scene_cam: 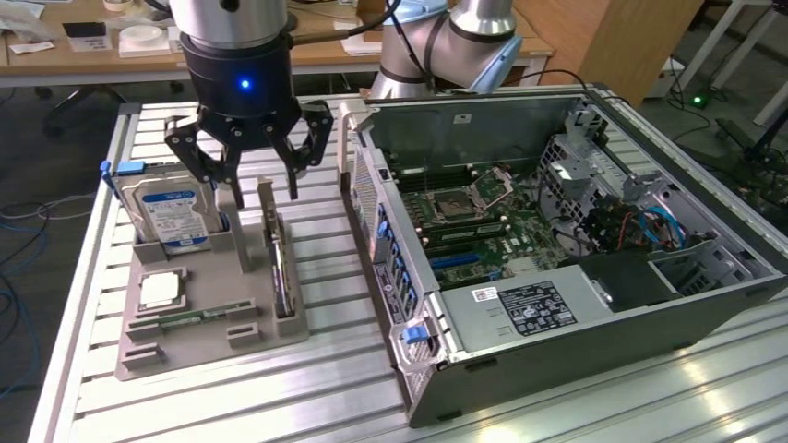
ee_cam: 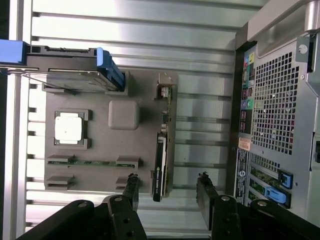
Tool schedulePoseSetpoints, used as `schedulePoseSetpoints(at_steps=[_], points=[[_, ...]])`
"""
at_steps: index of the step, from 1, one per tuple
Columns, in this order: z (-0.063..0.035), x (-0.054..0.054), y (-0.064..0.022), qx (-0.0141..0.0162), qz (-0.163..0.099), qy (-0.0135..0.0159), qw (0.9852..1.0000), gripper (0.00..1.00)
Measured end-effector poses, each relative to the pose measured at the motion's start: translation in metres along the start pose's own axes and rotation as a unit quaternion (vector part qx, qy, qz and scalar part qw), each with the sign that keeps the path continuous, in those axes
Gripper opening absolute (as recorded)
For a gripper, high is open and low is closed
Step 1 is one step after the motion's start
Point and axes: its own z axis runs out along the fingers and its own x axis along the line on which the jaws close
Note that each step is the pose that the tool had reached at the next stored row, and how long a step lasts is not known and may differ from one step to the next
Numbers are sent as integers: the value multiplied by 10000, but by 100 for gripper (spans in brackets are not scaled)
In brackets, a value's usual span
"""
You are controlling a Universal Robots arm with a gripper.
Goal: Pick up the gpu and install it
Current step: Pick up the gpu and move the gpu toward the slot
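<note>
Holds nothing in the gripper (scene_cam: 250, 187), spread wide at upper left of the exterior frame, straight above the gpu (scene_cam: 282, 269), stood on edge in the grey holder (scene_cam: 185, 343), seemingly so both faces stay reachable.

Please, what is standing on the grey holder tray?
A hard drive, a processor chip, a memory stick and the gpu, standing on edge. The tray covers the lower edges of the drive and gpu.

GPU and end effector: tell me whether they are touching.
Apart. The wrist view shows the open end effector straddling the gpu, with a clear gap on both sides of the card.
</note>
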Motion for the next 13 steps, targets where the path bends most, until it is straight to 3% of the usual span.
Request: schedulePoseSetpoints(at_steps=[13], points=[[41,4,-2,0,0,-2,10000,59]])
